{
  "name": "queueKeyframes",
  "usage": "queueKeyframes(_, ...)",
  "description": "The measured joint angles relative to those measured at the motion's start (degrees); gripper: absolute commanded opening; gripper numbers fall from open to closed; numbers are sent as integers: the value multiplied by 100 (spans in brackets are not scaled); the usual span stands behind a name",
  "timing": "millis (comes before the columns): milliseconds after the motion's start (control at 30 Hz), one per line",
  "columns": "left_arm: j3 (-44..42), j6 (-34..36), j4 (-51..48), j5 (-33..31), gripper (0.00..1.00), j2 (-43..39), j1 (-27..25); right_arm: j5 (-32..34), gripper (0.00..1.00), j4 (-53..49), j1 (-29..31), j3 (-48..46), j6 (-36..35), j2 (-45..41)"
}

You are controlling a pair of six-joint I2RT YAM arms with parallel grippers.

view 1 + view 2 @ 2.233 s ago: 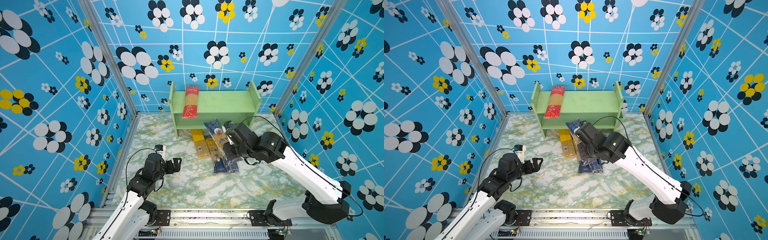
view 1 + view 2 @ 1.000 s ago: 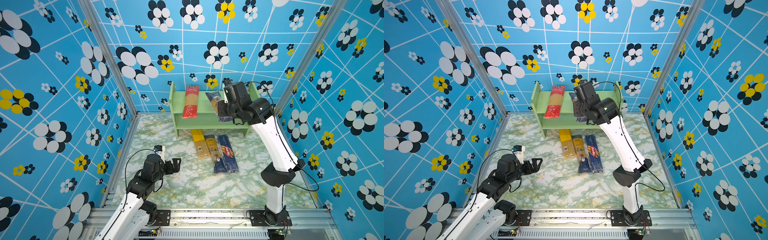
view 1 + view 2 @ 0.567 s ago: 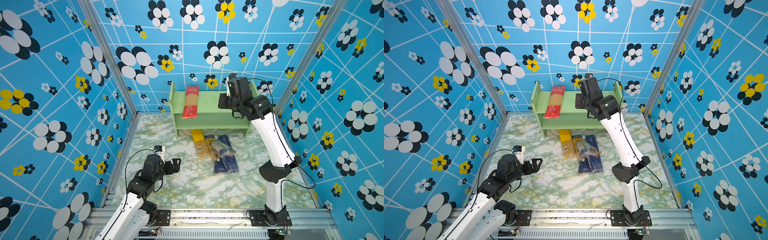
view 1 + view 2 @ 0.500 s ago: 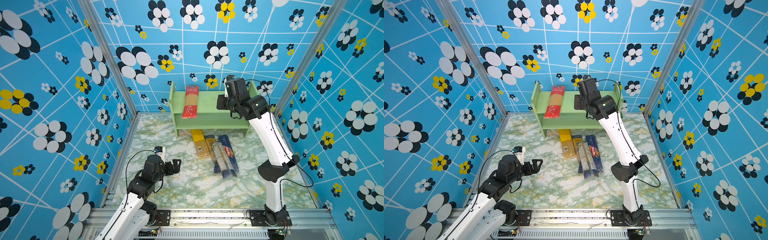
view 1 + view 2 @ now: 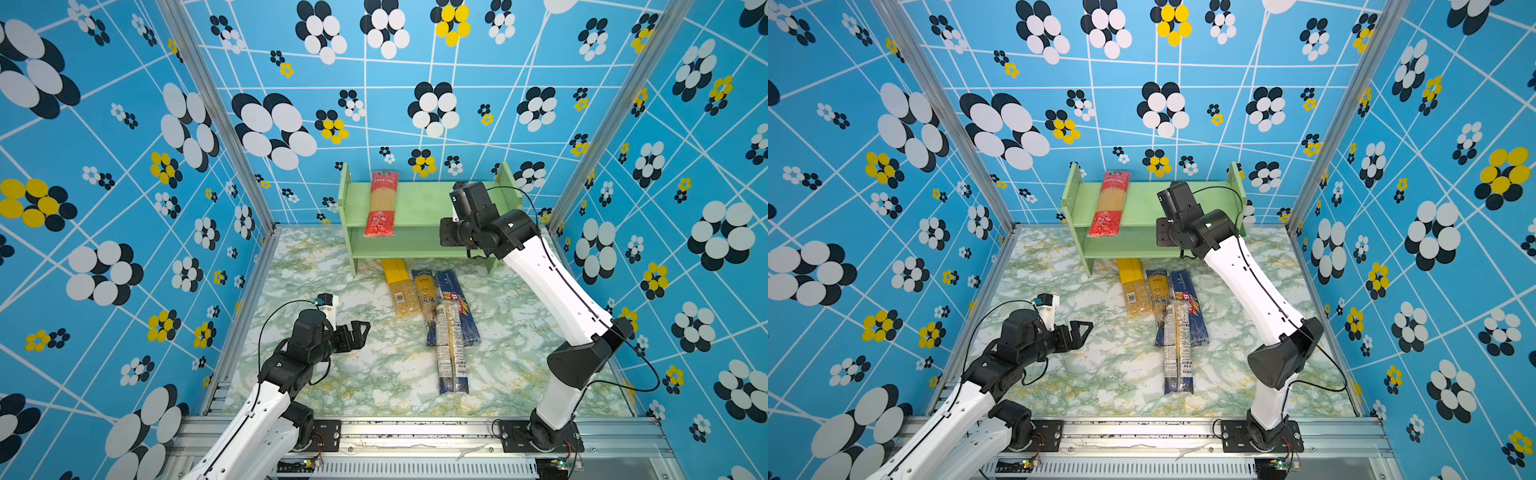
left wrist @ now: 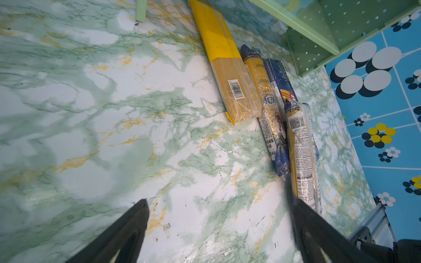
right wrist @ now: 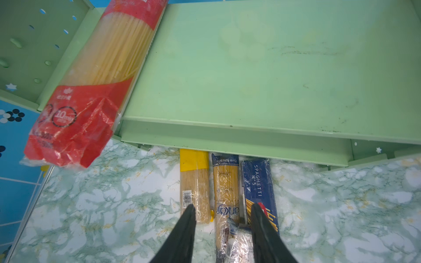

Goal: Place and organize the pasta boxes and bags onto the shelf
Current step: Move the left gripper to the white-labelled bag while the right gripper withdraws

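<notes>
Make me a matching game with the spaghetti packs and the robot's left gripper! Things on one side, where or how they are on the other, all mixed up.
Things:
1. red-ended spaghetti bag
2. plain yellow barcoded bag
3. dark blue spaghetti box
4. left gripper

Places or states:
A. open, holding nothing
B. on the top tier of the shelf
C. on the table, partly covered by a clear labelled bag
D. on the table, leftmost of the row in both top views

Pairs: 1-B, 2-D, 3-C, 4-A.
</notes>
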Motion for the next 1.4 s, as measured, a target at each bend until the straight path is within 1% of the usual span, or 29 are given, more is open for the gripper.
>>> queueKeyframes(133, 11, -4, 0, -72, 99, 109, -522, -26, 49, 308, 0, -815, 87, -533)
queueKeyframes(300, 125, -94, 44, -428, 99, 400, -1292, -74, 54, 566, 0, -1897, 199, -1110)
queueKeyframes(533, 334, -227, 286, -874, 99, 979, -1998, -153, 60, 785, 0, -3379, 426, -2026)
queueKeyframes(867, 761, -369, 651, -1434, 99, 1945, -3104, -369, 64, 942, 0, -5309, 914, -3198)
queueKeyframes(1033, 975, -560, 723, -1825, 99, 2448, -3729, -369, 68, 942, 0, -5814, 1141, -3359)
queueKeyframes(1233, 1464, -966, 752, -2396, 99, 3252, -4463, -280, 70, 938, -13, -5934, 1274, -3366)
queueKeyframes(1400, 2063, -1329, 772, -2754, 99, 4129, -4907, -260, 70, 940, -286, -6258, 1353, -3392)
